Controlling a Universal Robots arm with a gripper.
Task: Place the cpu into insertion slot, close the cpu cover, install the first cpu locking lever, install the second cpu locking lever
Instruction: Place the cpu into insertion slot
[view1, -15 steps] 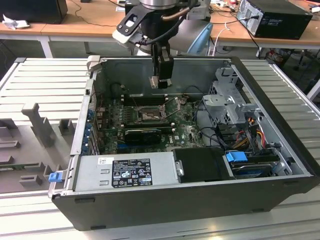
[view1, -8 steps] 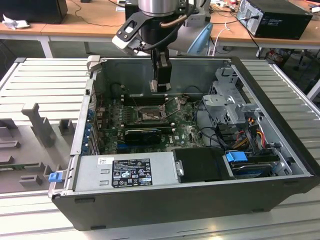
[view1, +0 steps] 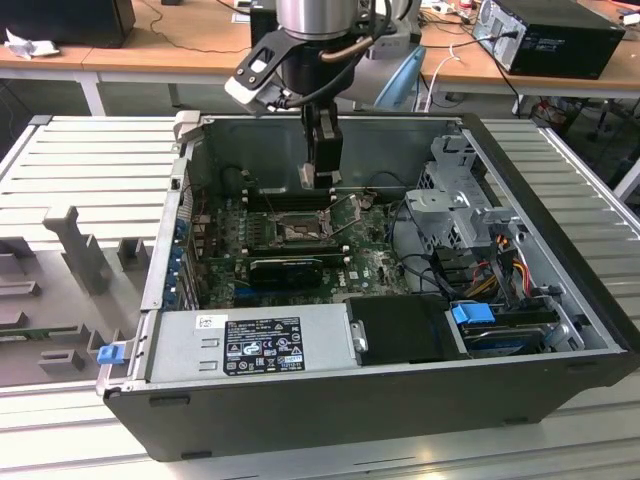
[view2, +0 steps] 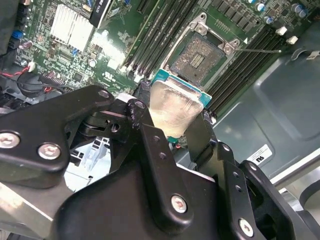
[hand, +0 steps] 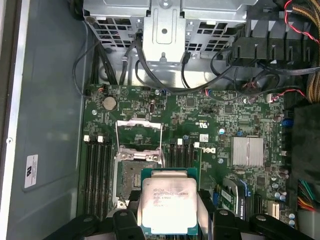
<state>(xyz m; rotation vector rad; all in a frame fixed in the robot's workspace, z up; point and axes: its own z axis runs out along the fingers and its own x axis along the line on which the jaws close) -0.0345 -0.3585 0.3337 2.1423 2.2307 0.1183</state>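
gripper: gripper (view2: 172, 117) was closed on the cpu, one black finger (view2: 142, 125) on each of two opposite edges; nothing else was held
cpu place: cpu (hand: 166, 205) hung above the socket (hand: 136, 177), off to one side and not seated; pale metal face toward the first wrist camera
cpu weight: judged light, no load on the fingers
cpu stiffness: judged rigid, a thin flat plate with no flex
cpu slip: metal lid looked smooth, likely slick; the green rim should grip better
cpu fragility: judged delicate underneath; a skewed drop onto the socket contacts could bend them
hold point: the two side edges, as gripped; keep off the underside and the face
cover: cover (hand: 139, 135) stood raised at the far edge of the socket, centre open
lever: one thin wire lever (view2: 260, 50) lay swung out beside the socket
socket state: open, contact field bare, no chip in it
surface: green board (hand: 200, 130) lay flat around the socket, inside an open case (view1: 380, 400)
near socket: memory slots (hand: 97, 170) ran along both sides, just beside it
room: tight for the fingers at the socket sides; cables and a drive cage (hand: 165, 30) sat well apart
outside: ribbed metal table (view1: 90, 150) lay under the case, far from the socket
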